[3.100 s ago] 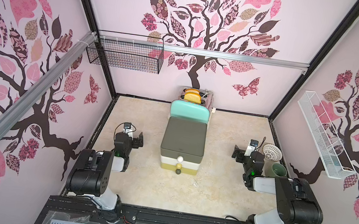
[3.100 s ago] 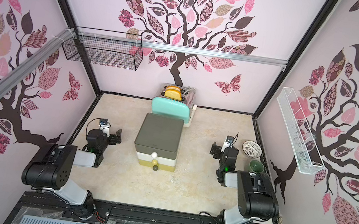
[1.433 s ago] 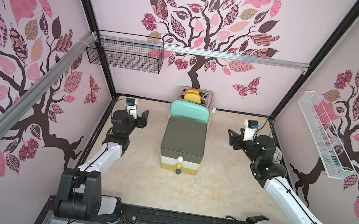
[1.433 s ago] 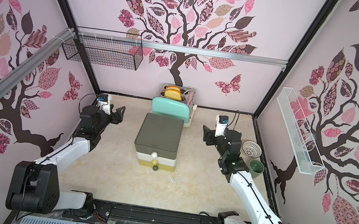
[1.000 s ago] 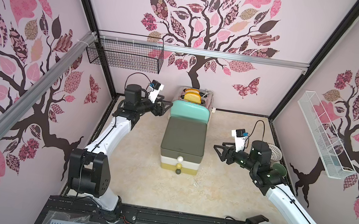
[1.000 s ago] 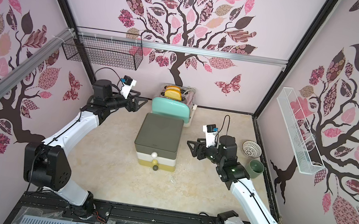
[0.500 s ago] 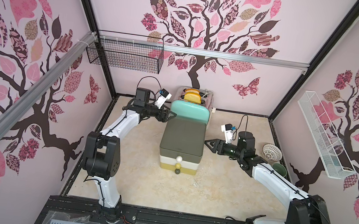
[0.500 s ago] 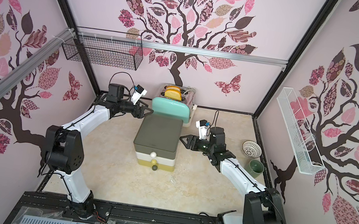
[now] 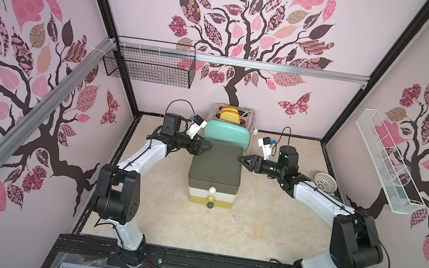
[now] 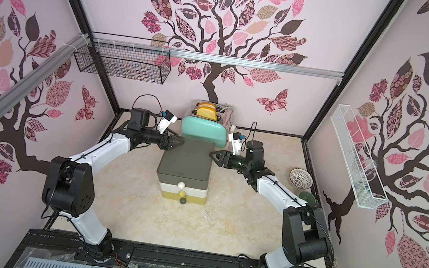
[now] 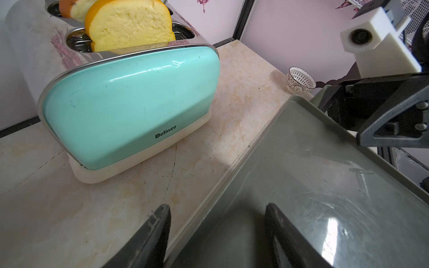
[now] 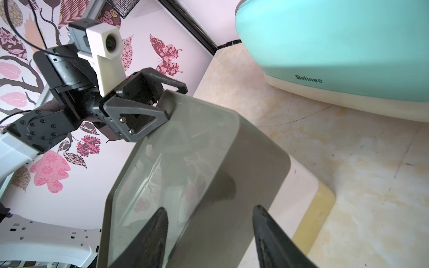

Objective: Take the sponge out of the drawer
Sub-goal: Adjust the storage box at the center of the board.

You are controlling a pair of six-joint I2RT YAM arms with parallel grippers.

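Both grippers — left gripper [image 9: 206,147] and right gripper [image 9: 242,159] — stand with fingers apart at the far corners of the closed drawer unit [image 9: 215,167], holding nothing — sponge not visible.

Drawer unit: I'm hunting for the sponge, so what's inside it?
All three drawers of the drawer unit are shut, so only their knobs show; the contents, including any sponge, are hidden.

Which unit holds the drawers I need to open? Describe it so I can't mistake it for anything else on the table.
Find the mint-green toaster at the back wall; the drawer unit stands directly in front of it, mid-table, between the left gripper and right gripper. It alone is a dark grey-topped box with three stacked, round-knobbed drawer fronts.
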